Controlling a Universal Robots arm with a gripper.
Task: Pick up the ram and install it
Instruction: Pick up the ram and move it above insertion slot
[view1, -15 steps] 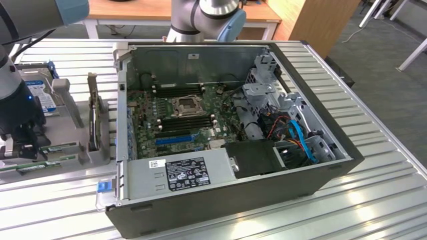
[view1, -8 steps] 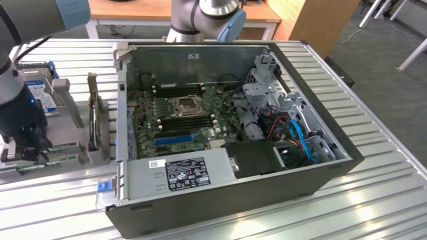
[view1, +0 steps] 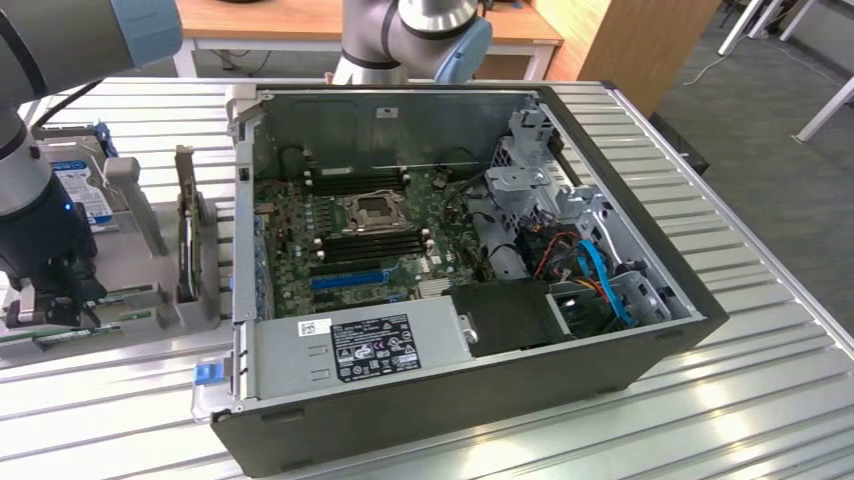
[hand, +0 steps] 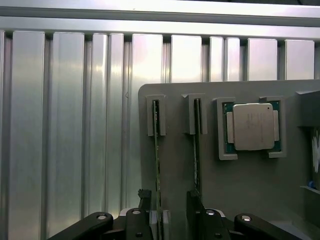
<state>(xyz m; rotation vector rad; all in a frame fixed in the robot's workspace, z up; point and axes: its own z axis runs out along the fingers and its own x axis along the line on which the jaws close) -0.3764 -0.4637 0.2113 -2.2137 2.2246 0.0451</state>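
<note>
Two ram sticks stand edge-on in slots of a grey holder plate (hand: 240, 190); the one between my fingers is the ram (hand: 157, 150), and its twin (hand: 196, 145) stands beside it. My gripper (hand: 169, 212) is open and straddles the first stick, whose green edge runs close to one fingertip (hand: 145, 199); no pad presses on it. In the exterior view the gripper (view1: 54, 300) hangs low over the holder at the exterior view's left, with the green ram (view1: 83, 326) just beneath. The open computer case (view1: 641, 340) shows its motherboard (view1: 360, 235) with long memory slots.
A square silver processor (hand: 252, 126) sits in a pocket of the holder beside the sticks. A blue-labelled hard drive (view1: 83, 190) and an upright card (view1: 194, 250) stand in the holder, beside the case. The power supply (view1: 360, 345) fills the case's near corner. Ribbed metal table (view1: 747, 400) lies all around.
</note>
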